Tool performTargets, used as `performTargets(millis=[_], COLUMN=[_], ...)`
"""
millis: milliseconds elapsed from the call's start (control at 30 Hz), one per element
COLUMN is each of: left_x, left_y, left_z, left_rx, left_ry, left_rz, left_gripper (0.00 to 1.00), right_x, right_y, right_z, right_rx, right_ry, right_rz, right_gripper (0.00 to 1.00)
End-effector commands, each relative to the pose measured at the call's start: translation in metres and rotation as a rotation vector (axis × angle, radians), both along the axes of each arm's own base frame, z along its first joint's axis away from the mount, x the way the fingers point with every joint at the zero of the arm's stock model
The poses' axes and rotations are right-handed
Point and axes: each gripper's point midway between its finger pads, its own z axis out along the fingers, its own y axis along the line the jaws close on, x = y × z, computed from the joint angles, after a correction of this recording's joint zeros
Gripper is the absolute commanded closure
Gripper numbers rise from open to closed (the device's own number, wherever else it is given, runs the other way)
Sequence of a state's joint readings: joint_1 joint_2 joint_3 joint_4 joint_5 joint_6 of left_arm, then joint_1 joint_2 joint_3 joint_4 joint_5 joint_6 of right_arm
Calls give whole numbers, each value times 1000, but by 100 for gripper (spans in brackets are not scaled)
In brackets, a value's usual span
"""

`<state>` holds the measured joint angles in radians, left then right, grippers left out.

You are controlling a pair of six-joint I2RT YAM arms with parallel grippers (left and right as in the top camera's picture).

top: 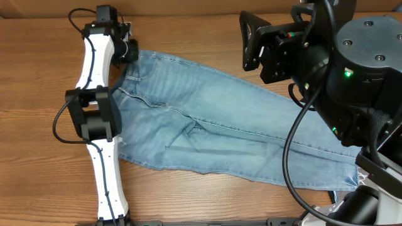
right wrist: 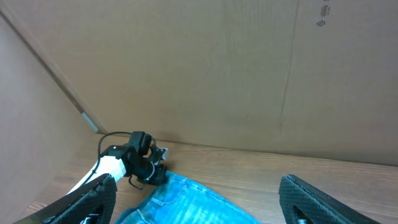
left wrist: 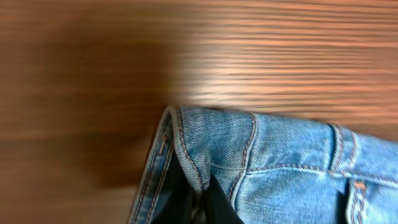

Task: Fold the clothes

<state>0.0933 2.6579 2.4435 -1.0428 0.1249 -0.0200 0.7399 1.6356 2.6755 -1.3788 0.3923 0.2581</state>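
Observation:
The light-blue jeans (top: 213, 125) lie spread across the wooden table, waist at the far left, legs running to the near right. My left gripper (top: 130, 51) is shut on the waistband corner at the far left; in the left wrist view the jaws (left wrist: 205, 202) pinch the stitched denim waistband (left wrist: 249, 149). My right gripper (right wrist: 199, 202) is open and empty, raised above the table and facing the waist end of the jeans (right wrist: 186, 202); its tips are visible in the overhead view.
A cardboard wall (right wrist: 217, 68) backs the table. The left arm (top: 97, 113) lies along the left side of the jeans. The right arm's bulk covers the right side, over the ankle hems (top: 339, 176).

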Motion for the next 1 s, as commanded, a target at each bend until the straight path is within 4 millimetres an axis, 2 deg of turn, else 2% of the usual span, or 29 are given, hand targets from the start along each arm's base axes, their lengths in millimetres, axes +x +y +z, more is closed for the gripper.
performTargets(millis=[0,67,200,300,400,500,533,667,733,833,867,900,967], left_x=[-28,-44,-79,-95,-107,-116,-118,-122,-122,-128,-133,-144,-161], left_y=[128,184,263,293,309,315,315,304,291,271,263,246,228], left_z=[2,35,86,111,131,155,164,215,245,288,301,328,355], left_rx=[236,270,244,127,41,22,25,28,23,35,44,68,97], left_ry=[66,44,-24,-98,-157,-207,-222,-314,-378,-445,-461,-488,-516], left_rz=[329,443,647,710,722,683,666,608,568,520,506,469,432], left_gripper=[96,96,96,90,81,72,68,57,50,46,45,45,43], right_x=[0,0,0,0,1,1,1,3,5,5,5,4,4], right_y=[-4,-4,-4,-3,-3,-3,-3,-6,-9,-12,-12,-13,-16], right_z=[3,3,3,3,2,0,0,2,2,-2,-4,-8,-9], right_rx=[9,9,9,8,7,6,7,41,53,42,36,24,16], right_ry=[-7,-8,-8,-7,-5,1,2,6,8,22,29,41,42], right_rz=[-15,-15,-15,-15,-15,-16,-16,-40,-54,-61,-62,-63,-78], right_gripper=[13,13,13,13,13,12,8,5,5,4,4,4,4])
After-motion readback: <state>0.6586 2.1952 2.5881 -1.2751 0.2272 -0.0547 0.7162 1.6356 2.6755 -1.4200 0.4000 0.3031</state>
